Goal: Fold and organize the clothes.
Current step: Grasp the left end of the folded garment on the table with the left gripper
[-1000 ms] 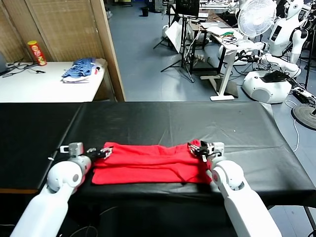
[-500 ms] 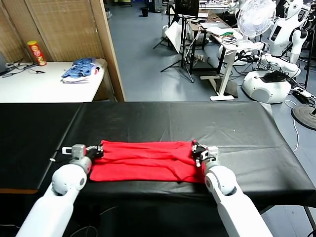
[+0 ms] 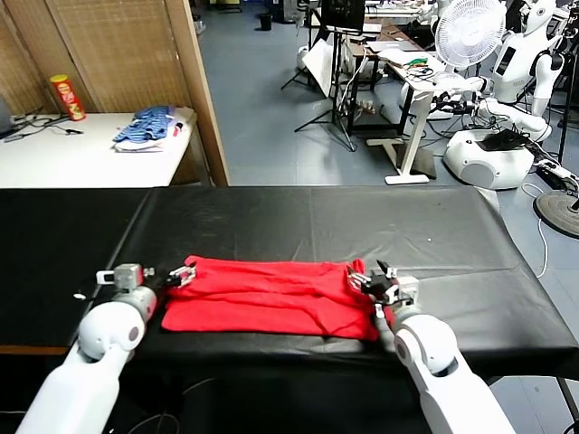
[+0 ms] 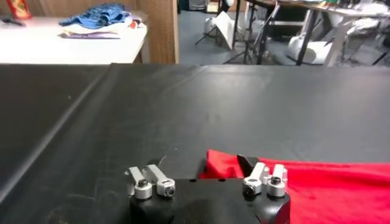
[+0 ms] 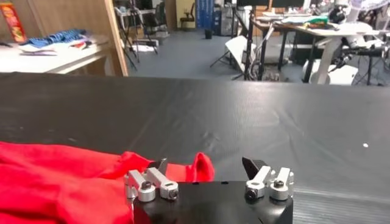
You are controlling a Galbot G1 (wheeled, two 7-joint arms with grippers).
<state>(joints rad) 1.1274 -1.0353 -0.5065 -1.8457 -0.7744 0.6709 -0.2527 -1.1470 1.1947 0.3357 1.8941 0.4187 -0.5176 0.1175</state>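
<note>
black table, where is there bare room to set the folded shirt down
Bare black table runs along the far edge beyond the red T-shirt, and more lies to the robot's right of it, out to the table's end. The near strip is crowded: the left gripper and right gripper, jaws open, sit at the shirt's ends.

You were in a robotics lab: white robots (image 3: pixel 493 136), tripods (image 3: pixel 330 81) and a fan (image 3: pixel 469 32) stood far right.
</note>
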